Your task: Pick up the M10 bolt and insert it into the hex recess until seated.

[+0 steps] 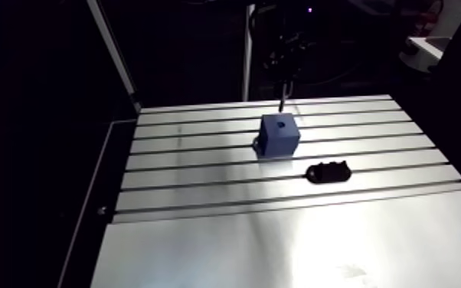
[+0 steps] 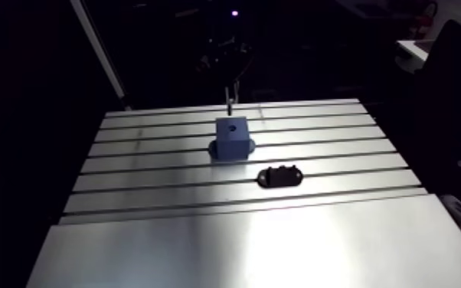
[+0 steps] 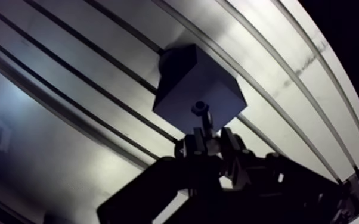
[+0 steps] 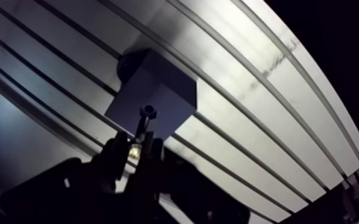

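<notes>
The pick-up half is looking done: the hand (image 3: 209,143) is pinching the M10 bolt (image 3: 201,114) by its shank, fingers pressed against it, and the hex head is pointing away from the hand toward the blue block (image 1: 279,136). The block is sitting on the slotted part of the tabletop (image 1: 203,237), close to the far edge and roughly midway along it. In the arm view the hex recess (image 1: 279,121) is showing as a small dark hole in the block's top face. It is lying empty, so the insertion and seating are yet to come. The bolt is hanging clear of the block, above it and by its far side. In the wrist view the head is lying over the block's top face, and the recess itself is showing there just past it, but whether the two are lining up I cannot tell. What is remaining, by my judgement, is centring the head over the hole, matching the flats, lowering and pressing down until it is sitting flush. One other thing is lying about: a low black holder (image 1: 327,172) resting across the slots, nearer the camera-side edge than the block and well apart from it, out of the line of descent. Nothing is blocking the recess from above.
</notes>
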You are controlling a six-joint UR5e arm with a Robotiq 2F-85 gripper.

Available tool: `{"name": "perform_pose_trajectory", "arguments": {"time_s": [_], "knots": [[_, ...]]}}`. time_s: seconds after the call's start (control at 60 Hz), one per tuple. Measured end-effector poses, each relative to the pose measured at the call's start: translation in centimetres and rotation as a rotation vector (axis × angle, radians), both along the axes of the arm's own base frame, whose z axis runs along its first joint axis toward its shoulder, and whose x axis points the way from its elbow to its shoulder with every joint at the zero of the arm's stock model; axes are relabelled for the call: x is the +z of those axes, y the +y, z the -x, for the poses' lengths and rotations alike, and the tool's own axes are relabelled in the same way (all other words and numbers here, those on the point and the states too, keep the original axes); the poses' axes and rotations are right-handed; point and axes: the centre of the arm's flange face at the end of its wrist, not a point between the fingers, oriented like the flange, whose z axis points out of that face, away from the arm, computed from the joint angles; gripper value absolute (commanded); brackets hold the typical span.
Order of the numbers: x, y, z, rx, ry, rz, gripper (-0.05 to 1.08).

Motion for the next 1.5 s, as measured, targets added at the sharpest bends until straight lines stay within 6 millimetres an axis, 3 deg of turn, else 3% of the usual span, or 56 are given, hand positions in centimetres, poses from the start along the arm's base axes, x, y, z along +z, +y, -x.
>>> {"name": "perform_pose_trajectory", "arguments": {"time_s": [1.5], "knots": [[-2.7,0.6,-0.6,-0.011,-0.039,0.004,1.07]]}}
